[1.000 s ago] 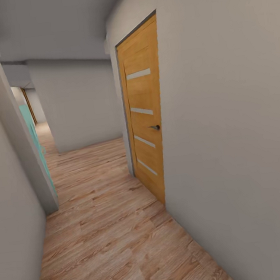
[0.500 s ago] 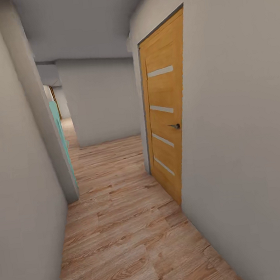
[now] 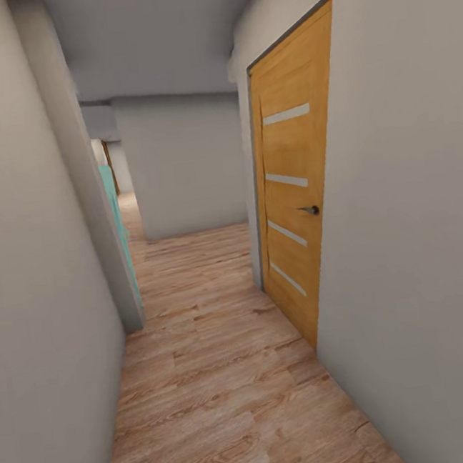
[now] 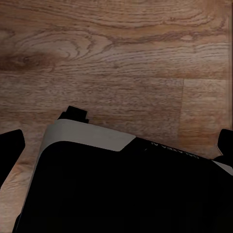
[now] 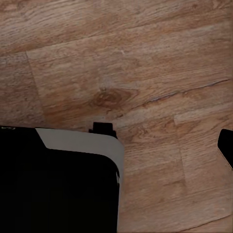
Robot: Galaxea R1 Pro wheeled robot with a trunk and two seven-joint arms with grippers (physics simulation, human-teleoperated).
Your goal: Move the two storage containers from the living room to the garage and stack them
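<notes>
Containers: none to be seen here.
Hallway: plank floor (image 3: pixel 214 392), grey walls, wooden door (image 3: pixel 296 202) on the right, teal panel (image 3: pixel 118 223) left.
Change: camera swung; door sits further right.
Jaws: cannot tell.

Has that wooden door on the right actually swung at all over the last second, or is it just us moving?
No. The wooden door keeps the same fit in its frame and wall; door, wall and corridor slide right together in the head view, so the camera moved, not the door.

Narrow grey-walled hallway, wood plank floor (image 3: pixel 208 407), closed wooden door (image 3: pixel 296 202) at right
</notes>
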